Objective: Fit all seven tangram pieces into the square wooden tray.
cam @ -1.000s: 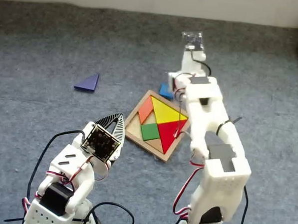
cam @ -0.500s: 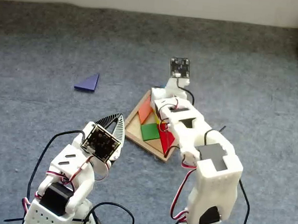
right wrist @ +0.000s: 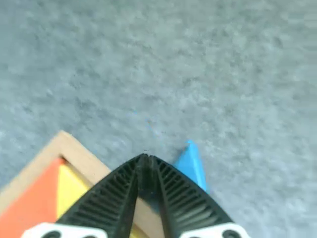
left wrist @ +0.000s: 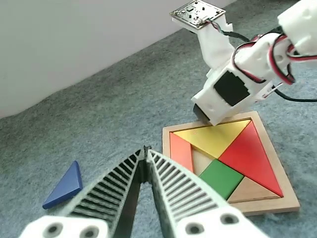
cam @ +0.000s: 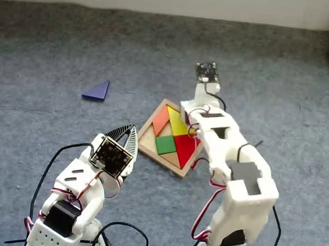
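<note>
The square wooden tray [cam: 146, 148] lies on the grey carpet [cam: 58, 46] in the middle of the scene, turned so that one corner points toward the arms. Five pieces lie flat inside it: an orange piece [cam: 161, 120] along the far left edge, a yellow triangle [cam: 177, 122] at the far side, a green square [cam: 164, 145] toward the near left, a red triangle [cam: 185, 145] on the right, and a plain wood-coloured triangle at the near corner. Bare wood shows on the tray floor next to the green square.

A dark blue triangle [cam: 97, 91] lies on the carpet to the far left, well apart from the tray. A light blue piece [right wrist: 190, 166] lies on the carpet just beyond the tray's far edge, partly hidden behind a finger of the right gripper [right wrist: 144, 157].

The right gripper is down beside that far edge, its fingers pressed together with nothing between them. The left gripper [left wrist: 145, 150] sits near the tray's near left side, above the carpet. Its jaws are likewise closed tip to tip and hold nothing
</note>
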Controlling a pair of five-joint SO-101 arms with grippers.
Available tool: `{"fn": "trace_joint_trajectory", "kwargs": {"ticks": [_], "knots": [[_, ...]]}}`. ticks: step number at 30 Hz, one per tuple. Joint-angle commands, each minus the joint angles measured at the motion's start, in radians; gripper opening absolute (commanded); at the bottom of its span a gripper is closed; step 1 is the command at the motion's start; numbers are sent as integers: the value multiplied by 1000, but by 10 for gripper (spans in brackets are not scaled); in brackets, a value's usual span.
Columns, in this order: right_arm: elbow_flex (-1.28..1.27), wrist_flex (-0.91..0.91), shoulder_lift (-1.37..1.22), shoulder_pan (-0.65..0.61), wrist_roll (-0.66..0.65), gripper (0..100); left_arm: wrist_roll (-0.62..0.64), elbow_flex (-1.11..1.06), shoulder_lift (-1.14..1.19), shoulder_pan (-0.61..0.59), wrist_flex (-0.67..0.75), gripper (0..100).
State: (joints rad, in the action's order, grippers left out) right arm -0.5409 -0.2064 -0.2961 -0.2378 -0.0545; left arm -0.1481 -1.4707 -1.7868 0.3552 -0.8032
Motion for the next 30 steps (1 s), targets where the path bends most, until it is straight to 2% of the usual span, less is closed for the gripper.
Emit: {"fn": "trace_joint_trajectory", "kwargs": {"ticks": [1,8,14,20,22,24,30], "knots": [[-91,-31,88,85,-68,5,-9,42,-31,12,3,7],[-292,-31,306,160,-204,5,-9,42,-30,12,3,7],[-417,-36,549,182,-215,5,-9,42,-30,12,3,7],[-440,-275,737,194,-206,6,-9,45,-30,10,0,7],[-407,-346,765,194,-140,8,-9,45,-30,4,-2,7],[-364,-380,763,193,-83,42,-9,42,-30,5,3,7],[-246,-406,665,182,-69,290,-9,47,-30,12,-5,7]]}}
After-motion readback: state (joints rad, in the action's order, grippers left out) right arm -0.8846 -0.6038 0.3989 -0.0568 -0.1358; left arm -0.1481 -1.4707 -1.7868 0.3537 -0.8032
